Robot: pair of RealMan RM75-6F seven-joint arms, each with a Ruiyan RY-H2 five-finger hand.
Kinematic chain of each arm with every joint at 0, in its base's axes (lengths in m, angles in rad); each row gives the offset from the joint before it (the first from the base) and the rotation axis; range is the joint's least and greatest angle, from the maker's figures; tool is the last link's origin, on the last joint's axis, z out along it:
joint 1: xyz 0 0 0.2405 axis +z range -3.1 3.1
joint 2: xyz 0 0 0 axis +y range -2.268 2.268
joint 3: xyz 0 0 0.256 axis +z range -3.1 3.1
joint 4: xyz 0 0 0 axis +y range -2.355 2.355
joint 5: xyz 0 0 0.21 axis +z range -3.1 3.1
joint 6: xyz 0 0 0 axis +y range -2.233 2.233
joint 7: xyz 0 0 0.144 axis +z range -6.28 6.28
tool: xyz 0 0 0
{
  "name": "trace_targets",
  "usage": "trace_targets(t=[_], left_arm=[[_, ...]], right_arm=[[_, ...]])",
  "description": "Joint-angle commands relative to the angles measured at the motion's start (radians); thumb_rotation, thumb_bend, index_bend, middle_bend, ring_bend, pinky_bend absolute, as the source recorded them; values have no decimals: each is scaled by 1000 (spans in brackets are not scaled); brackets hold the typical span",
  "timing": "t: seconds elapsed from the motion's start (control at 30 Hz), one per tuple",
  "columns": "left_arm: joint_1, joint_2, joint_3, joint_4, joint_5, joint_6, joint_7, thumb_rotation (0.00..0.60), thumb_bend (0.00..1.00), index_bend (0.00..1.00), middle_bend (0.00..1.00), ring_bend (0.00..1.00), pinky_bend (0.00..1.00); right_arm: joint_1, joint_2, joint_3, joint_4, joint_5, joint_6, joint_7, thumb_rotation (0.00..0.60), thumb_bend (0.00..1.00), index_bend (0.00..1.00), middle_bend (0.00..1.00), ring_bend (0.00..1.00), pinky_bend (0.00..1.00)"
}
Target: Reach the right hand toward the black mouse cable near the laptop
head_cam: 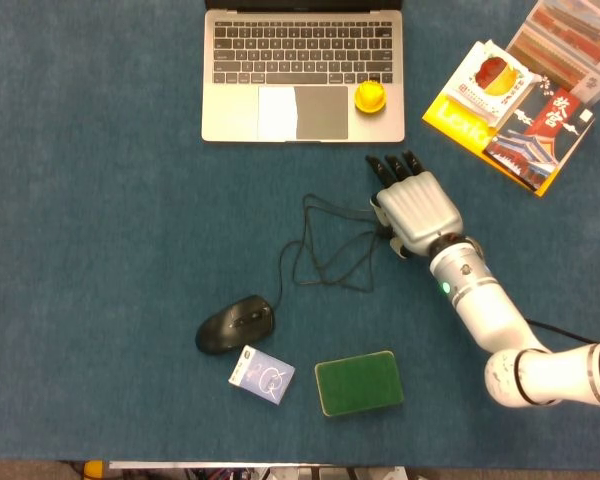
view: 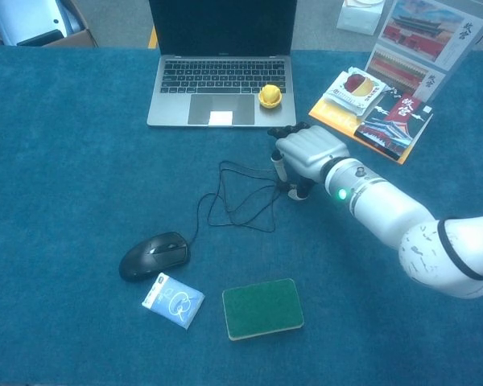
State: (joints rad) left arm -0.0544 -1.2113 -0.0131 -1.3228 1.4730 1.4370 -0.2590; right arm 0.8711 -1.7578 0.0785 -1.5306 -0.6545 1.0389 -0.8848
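The black mouse cable lies in loose loops on the blue table below the laptop, running down to the black mouse. My right hand hovers palm down at the cable's right end, its fingers stretched toward the laptop's front edge. In the chest view the right hand has its thumb lowered beside the cable's plug end, and the cable spreads out to its left. I see nothing gripped in the hand. The left hand is out of both views.
A yellow object sits on the laptop's palm rest, close to my fingertips. Books lie to the right. A green pad and a small card pack lie near the front edge.
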Motion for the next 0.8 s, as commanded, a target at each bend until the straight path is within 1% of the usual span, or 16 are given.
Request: trace_targets(t=[0.03,0.2,0.4,0.63,0.8], left_arm=[[1,-1,0,2,0,0,-2,600,0,149,207,208,441],[2,-2,0,6,1,1,-7,600,0,149,207,207,441],[4,-4,1,9,0,-1,-9,600,0,149,207,208,441],[3,-5,2,9,4,-1,-7,600,0,149,207,208,441],[3,-6,1,7,3,-2,-5,600,0,149,207,207,441]], right_arm=[[2,-9,1,16,5,-6,4,600,211,537,0,0,0],[4,-21,0,38,12,-24,14,600,211,544,0,0,0],[2,-21,-3,34,-1,-27,29,600,223,611,0,0,0],[-10,-17,-4,17,-43,-10,57,600,270,699,19,0,0],[-18,-8,-8,1,-63,2,66,600,290,720,32,0,0]])
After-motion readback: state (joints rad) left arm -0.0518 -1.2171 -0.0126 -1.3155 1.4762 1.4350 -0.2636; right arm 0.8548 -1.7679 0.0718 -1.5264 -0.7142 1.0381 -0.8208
